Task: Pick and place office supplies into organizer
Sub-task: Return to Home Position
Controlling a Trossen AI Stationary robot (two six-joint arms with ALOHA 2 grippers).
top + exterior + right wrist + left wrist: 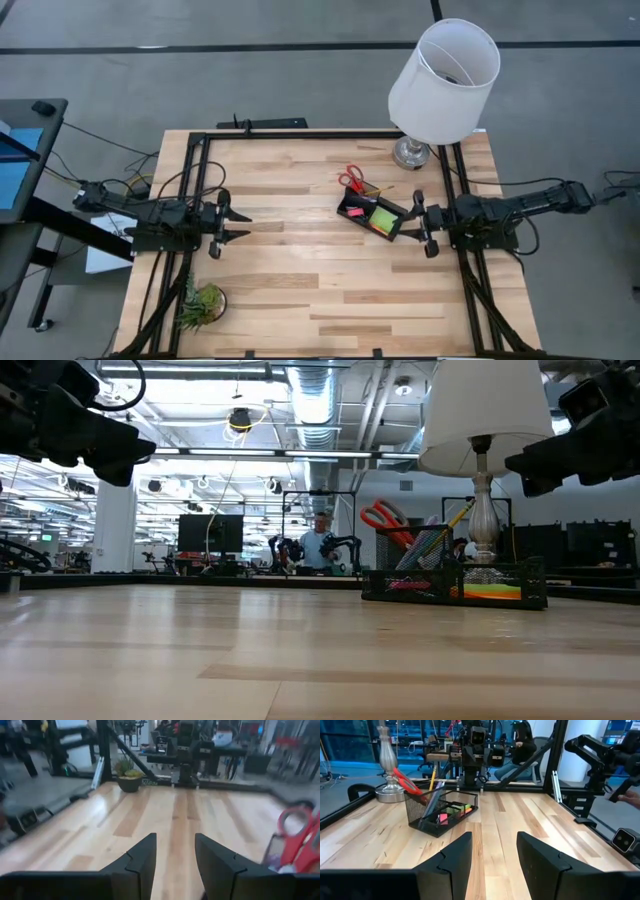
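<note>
Left gripper raised over the left side of the counter, pointing toward the middle. Fingers set moderately apart, only bare wood visible through the gap, nothing held. Right gripper opposite, over the right side, likewise lifted clear of the wood in the low view. Fingers parted to about the same width, nothing between them either. Facing each other across the boards, well apart.

Just beside the right gripper, toward the centre and not touching it: the organizer, a black mesh tray set at an angle on the counter. Behind it, at the upper right of the high view: the white-shaded lamp.

Upright in the organizer's taller back section: red-handled scissors, handles up, with an orange pencil leaning at a slant and a few pens, too thin to tell apart. Flat in the low front compartments: a lime green sticky-note pad and a small pink item next to it.

At the counter's corner in the lower left of the high view: a small green plant, well apart from the left gripper. Far back in the room in the low view: a person at a workstation.
</note>
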